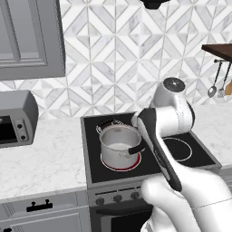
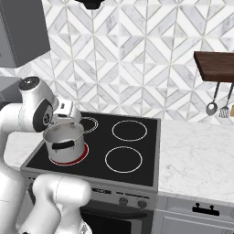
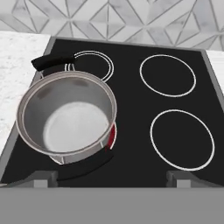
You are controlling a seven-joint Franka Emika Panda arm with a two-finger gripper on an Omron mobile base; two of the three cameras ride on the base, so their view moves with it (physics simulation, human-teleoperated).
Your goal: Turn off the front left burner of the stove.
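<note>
Hand view looks down on the stove [image 3: 131, 100] from above its front edge, with the two dark fingers [image 3: 41, 178] rising at the bottom, set wide apart and holding nothing. Between them and just beyond sits a steel pot [image 3: 65, 118] with black handles; its inside is bare grey metal. A red glow shows at the pot's right lower edge, where the front left burner [image 3: 112, 136] lies under it. To the right is a white ring on the black glass, and two more rings lie farther back, the left one partly behind the pot's far handle.

From the left base view, nearest the camera, the arm's white lower link rises from the lower right, a dark-banded forearm slants up and left, and the big round joint sits above the cooktop's right half. Below it the grey front panel carries a row of small dark knobs [image 1: 117, 198]. The pot [image 1: 120, 146] stands on the red-rimmed burner [image 1: 121, 166] at the front left of the glass. A grey toaster oven [image 1: 16, 118] sits on the marble counter [image 1: 45, 163] to the left. Farthest back, utensils [image 1: 213, 88] hang under a wooden shelf against the patterned tile wall.
</note>
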